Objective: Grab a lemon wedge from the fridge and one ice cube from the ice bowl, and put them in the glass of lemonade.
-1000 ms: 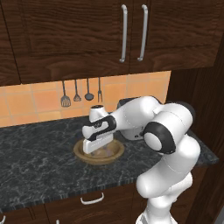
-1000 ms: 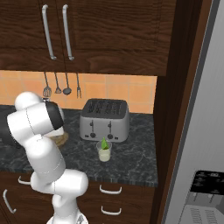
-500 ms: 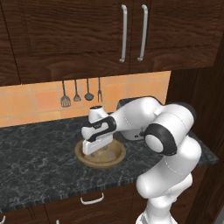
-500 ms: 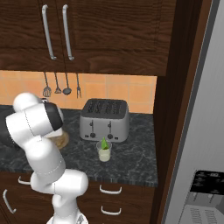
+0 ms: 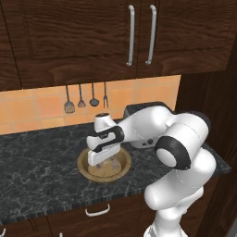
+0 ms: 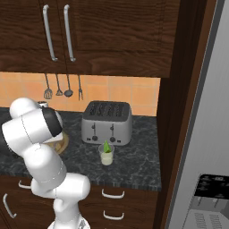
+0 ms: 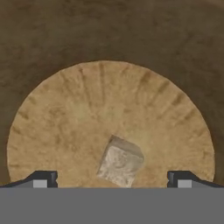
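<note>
One pale ice cube (image 7: 120,161) lies on the flat floor of the ice bowl (image 7: 57,131), directly between the two finger tips of the gripper (image 7: 112,179), which stand far apart at either side of it and touch the bowl, tipping it. The jaws are spread wide and hold nothing. In the left base view the gripper (image 5: 107,163) points down into the ice bowl (image 5: 84,161), its fingers low inside the rim, and the bowl sits on the dark speckled counter (image 5: 37,162). To the gripper's right on that counter stands the grey toaster (image 6: 107,122), and in front of the toaster, well apart from the bowl, the glass of lemonade (image 6: 106,155) holds pale liquid with a green garnish (image 6: 106,146) standing up in it. Behind the gripper four utensils (image 5: 86,98) hang on the orange tiled wall under dark wood cabinets (image 5: 92,37). Far to the right rises the fridge (image 6: 205,147), with its black dispenser panel (image 6: 211,197).
</note>
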You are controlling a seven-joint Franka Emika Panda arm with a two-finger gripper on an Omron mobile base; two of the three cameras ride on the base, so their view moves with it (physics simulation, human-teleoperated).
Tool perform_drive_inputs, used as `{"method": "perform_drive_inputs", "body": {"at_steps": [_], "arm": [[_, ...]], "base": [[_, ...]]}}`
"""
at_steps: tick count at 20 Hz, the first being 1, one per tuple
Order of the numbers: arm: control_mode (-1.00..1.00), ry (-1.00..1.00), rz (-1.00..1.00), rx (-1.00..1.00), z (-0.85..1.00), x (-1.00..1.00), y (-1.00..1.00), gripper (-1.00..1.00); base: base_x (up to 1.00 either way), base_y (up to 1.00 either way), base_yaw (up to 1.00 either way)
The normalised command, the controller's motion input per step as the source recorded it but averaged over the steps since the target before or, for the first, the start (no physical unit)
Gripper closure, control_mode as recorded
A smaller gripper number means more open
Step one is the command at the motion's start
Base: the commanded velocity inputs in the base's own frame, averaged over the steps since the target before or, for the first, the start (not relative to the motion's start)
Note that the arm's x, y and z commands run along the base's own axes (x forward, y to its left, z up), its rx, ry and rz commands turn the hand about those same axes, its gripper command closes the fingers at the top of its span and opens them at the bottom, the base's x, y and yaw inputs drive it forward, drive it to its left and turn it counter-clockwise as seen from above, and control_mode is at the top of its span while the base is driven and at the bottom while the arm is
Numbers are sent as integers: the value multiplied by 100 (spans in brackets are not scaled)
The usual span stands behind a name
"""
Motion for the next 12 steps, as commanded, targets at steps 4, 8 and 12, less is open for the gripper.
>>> {"method": "perform_drive_inputs", "body": {"at_steps": [4,8,12], "arm": [[-100,0,0,0,-6,9,0,-100],[-100,0,0,0,-30,0,-1,-100],[-100,1,0,0,-34,0,0,-100]], "base": [[0,0,0],[0,0,0],[0,0,0]]}}
